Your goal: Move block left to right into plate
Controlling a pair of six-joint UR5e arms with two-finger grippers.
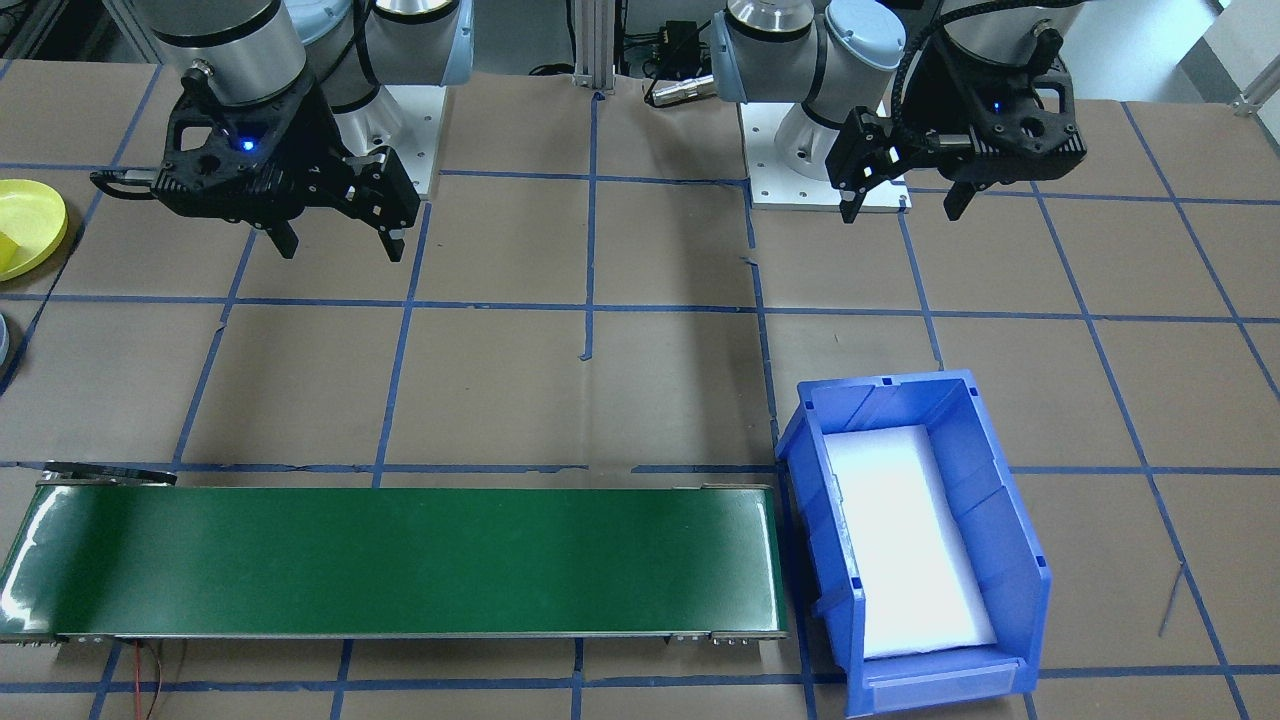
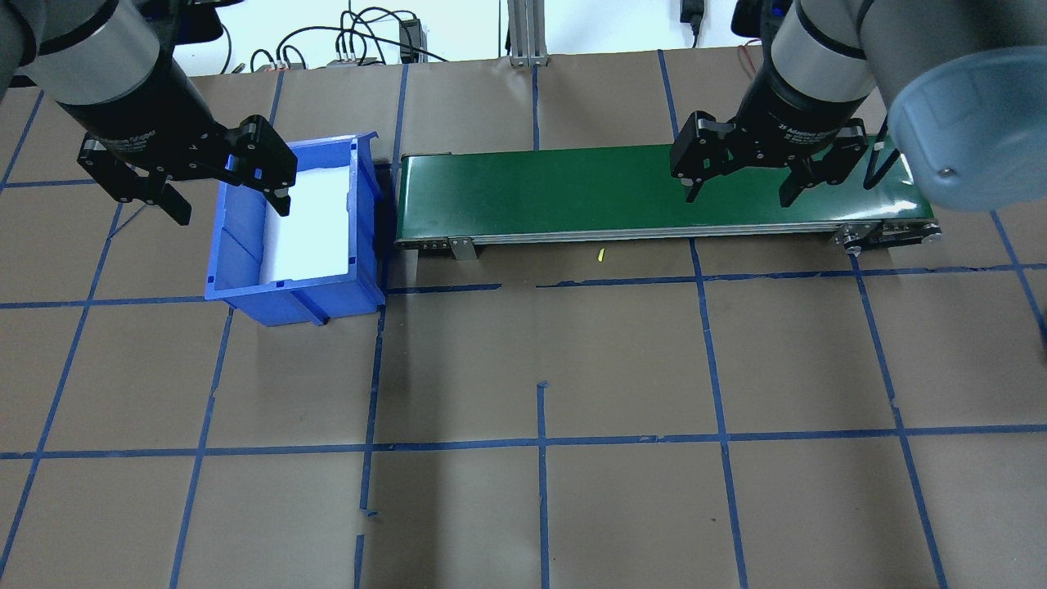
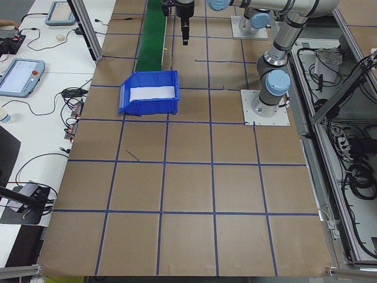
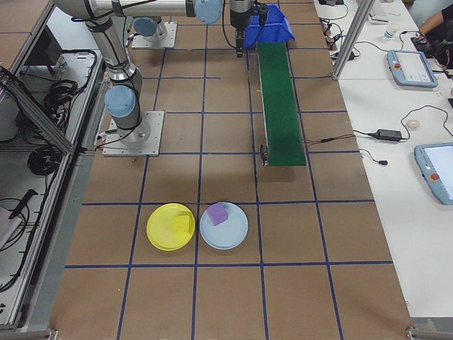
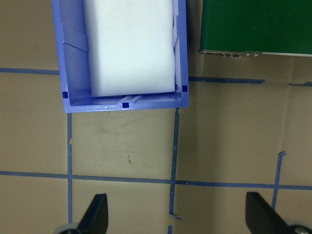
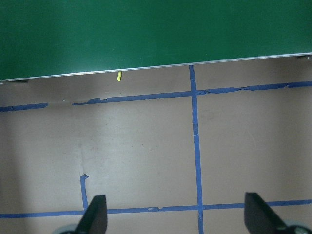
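1. The yellow plate [image 4: 170, 227] lay on the surface at the robot's right end, touching or just beside a pale blue plate [image 4: 224, 225].
2. A yellow block [image 4: 183, 224] sat inside the yellow plate; a purple block [image 4: 217, 212] sat in the pale blue one.
3. The left gripper [image 2: 199, 189] hung above the surface beside the blue bin [image 2: 296, 229], jaws spread wide and holding nothing.
4. The right gripper [image 2: 743, 181] hung near the green conveyor belt [image 2: 572, 192], jaws likewise wide apart and empty.
5. A white foam pad [image 5: 130, 46] lined the bin's floor.
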